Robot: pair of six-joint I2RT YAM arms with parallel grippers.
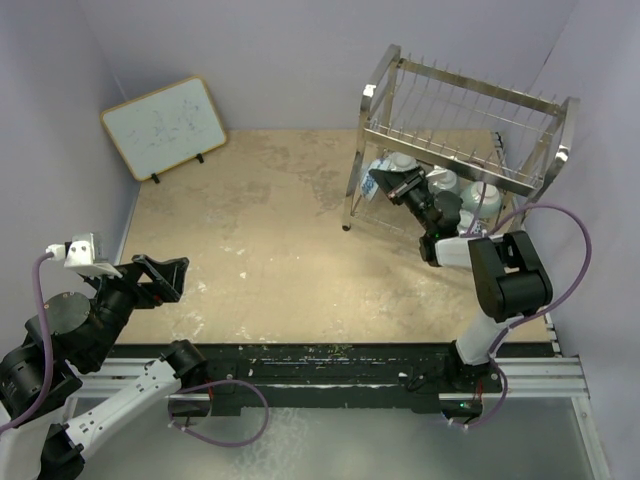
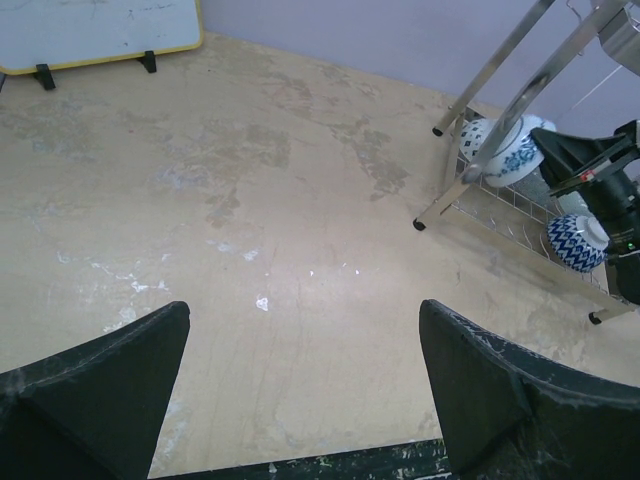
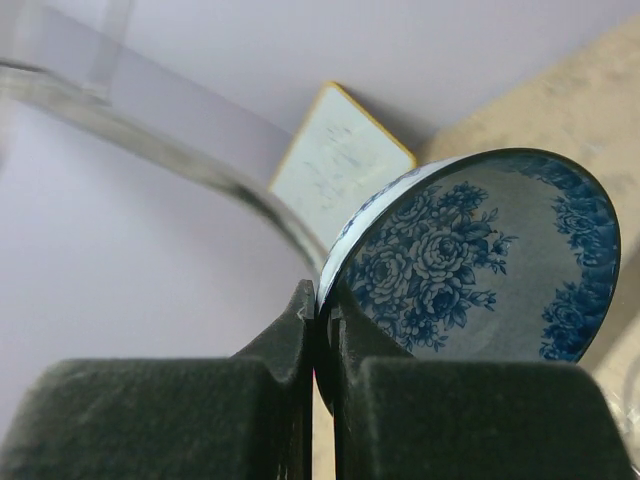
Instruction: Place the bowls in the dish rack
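Note:
The silver wire dish rack [image 1: 460,120] stands at the far right. My right gripper [image 1: 390,182] reaches into the left end of its lower tier. It is shut on the rim of a blue-and-white flowered bowl [image 3: 470,260], held on edge; the gripper [image 3: 322,310] pinches the rim. This bowl also shows in the left wrist view [image 2: 505,150], by the rack's leg. A blue-and-white zigzag bowl [image 2: 575,240] and pale bowls [image 1: 480,197] sit in the lower tier. My left gripper [image 1: 165,278] is open and empty over the table's near left; its own view [image 2: 303,310] shows it too.
A framed whiteboard [image 1: 165,125] leans at the far left corner. Purple walls close in the table on three sides. The rack's tubular leg [image 3: 180,160] passes close to my right gripper. The black table edge [image 1: 330,360] runs along the front.

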